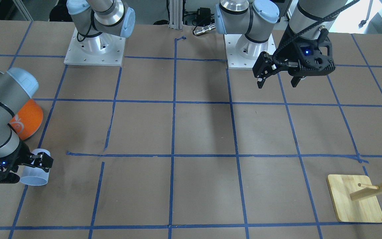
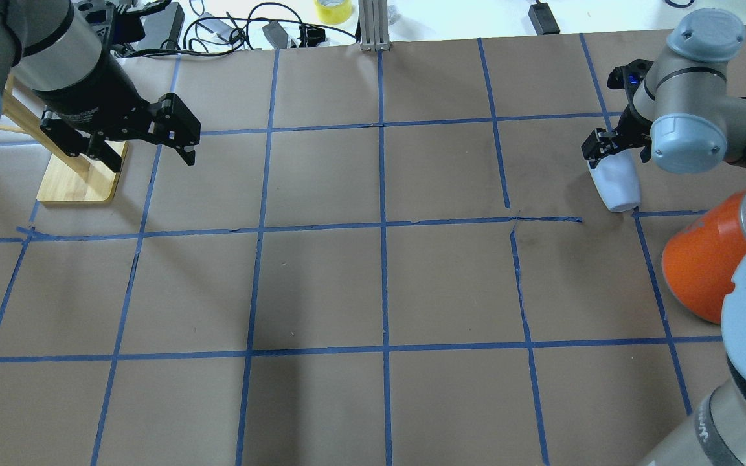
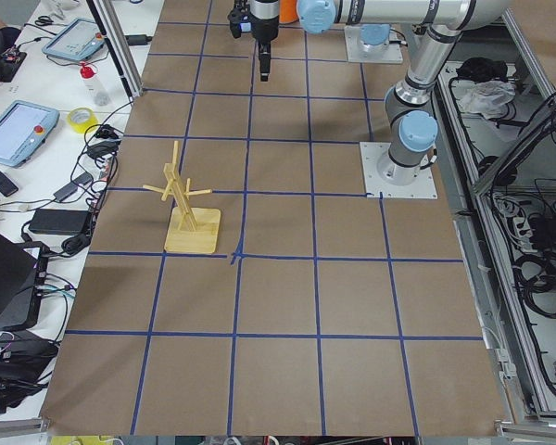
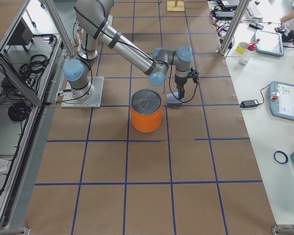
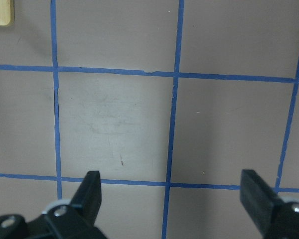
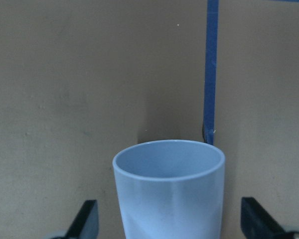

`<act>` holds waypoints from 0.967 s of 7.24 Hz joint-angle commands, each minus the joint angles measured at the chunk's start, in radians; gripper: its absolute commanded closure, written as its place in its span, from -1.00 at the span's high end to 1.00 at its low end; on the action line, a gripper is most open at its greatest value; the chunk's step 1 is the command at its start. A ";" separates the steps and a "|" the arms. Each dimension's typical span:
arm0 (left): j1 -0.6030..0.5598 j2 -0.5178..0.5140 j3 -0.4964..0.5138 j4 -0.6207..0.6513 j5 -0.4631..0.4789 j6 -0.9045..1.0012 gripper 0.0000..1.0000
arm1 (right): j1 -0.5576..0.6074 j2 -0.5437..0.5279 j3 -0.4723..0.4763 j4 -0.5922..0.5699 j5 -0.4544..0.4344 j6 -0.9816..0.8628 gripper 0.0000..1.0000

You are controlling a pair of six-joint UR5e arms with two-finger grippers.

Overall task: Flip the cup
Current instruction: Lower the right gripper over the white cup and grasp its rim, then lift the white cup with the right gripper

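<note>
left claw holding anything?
No, the left claw is open, and only bare table shows between its fingers in the left wrist view.

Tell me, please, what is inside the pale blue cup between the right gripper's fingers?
The cup shows only its bare pale inner wall below the rim in the right wrist view, nothing against it. Its near wall covers the deeper part and the bottom.

Orange can point(image 2: 703, 268) and wooden peg stand point(image 1: 351, 204) sit well apart.
</note>
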 commanded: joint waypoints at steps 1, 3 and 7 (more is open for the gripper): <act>0.000 0.000 0.000 0.000 0.000 0.000 1.00 | -0.001 0.032 0.004 -0.046 0.005 -0.012 0.98; 0.000 0.000 0.000 0.000 0.000 0.000 1.00 | -0.029 0.044 0.014 -0.043 0.014 -0.013 0.99; 0.002 0.003 0.000 0.002 0.000 0.000 1.00 | -0.029 0.057 0.014 -0.048 0.052 -0.024 0.96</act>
